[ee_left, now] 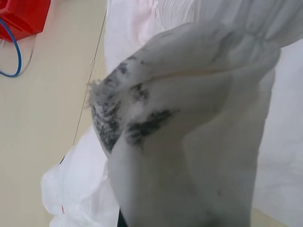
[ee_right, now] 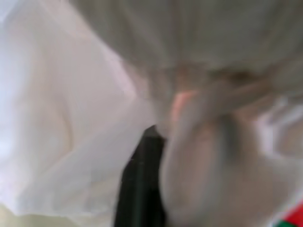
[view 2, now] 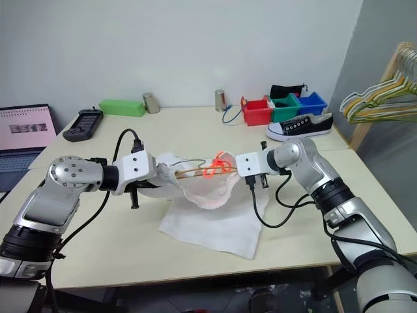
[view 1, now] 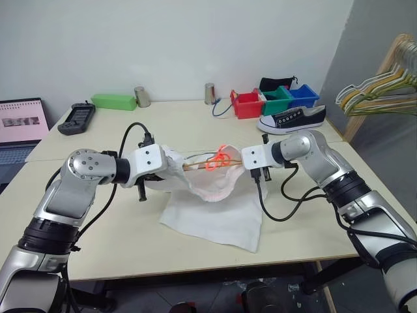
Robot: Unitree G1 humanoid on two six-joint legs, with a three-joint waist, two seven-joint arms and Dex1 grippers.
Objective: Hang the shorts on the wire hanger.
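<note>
The shorts (view 1: pixel 212 195) hang between both arms above the table (view 1: pixel 98 235), lower edge resting on it. The left gripper (view 1: pixel 171 171) and right gripper (view 1: pixel 240 163) each pinch the waistband, closed on fabric. The wire hanger (view 1: pixel 202 164) lies inside the waistband. Behind stand red (view 1: pixel 247 104), green (view 1: pixel 279 101) and blue (view 1: pixel 303 96) bins; contents unclear.

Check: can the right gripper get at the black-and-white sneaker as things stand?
Probably not: the right gripper is shut on the shorts, stretched over to the left gripper. The sneaker lies unobstructed behind it, but it would have to let go first.
</note>
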